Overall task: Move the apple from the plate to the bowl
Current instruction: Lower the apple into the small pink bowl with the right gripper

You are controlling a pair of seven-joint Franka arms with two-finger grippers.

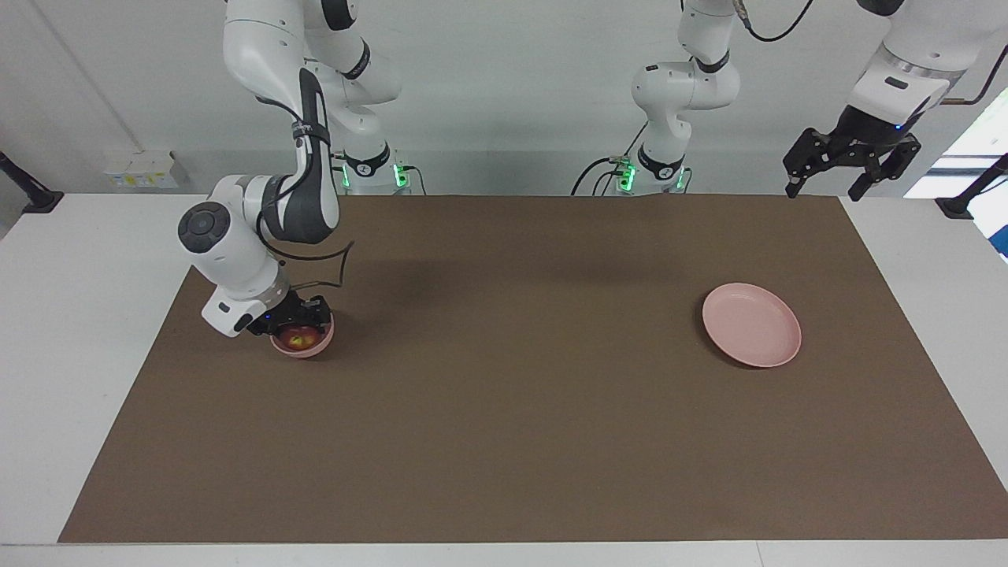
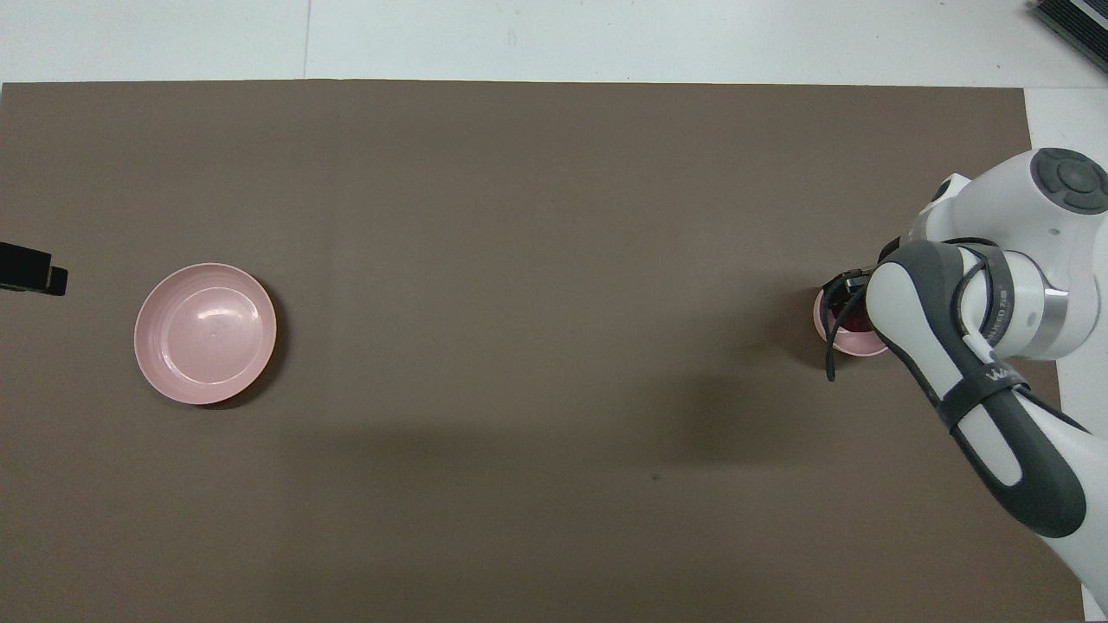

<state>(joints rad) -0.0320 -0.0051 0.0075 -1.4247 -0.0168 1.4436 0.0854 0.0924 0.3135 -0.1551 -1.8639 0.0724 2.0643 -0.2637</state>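
1. We start with the tabletop [image 1: 504,441], covered by a brown mat [image 1: 512,378] on which everything sits.
2. The right arm [image 1: 260,213] bends down low toward its own end of the tabletop, at about nine o'clock in the facing view, and we judge this is because the drop-off happens there.
3. The left arm [image 1: 906,55] is raised high at about two o'clock in the facing view and waits. We judge it is kept clear because it has no part in the placing.
4. The plate [image 1: 752,324] lies flat and bare toward the left arm's end, at about three o'clock in the facing view, well apart from the bowl.
5. The left gripper [image 1: 850,169] hangs in the air over the left arm's end of the mat, with its fingers spread apart and nothing between them.
6. The right gripper [image 1: 298,316] is down at the bowl, its fingers clamped on the apple, so we judge the fruit is being set down gently, not dropped.
7. The bowl [image 1: 303,345] sits upright on the mat, just under the right gripper.
8. The apple [image 1: 298,339] is inside the bowl, its yellow patch facing us. We judge the move nearly finished, with only the letting go and lifting away left.
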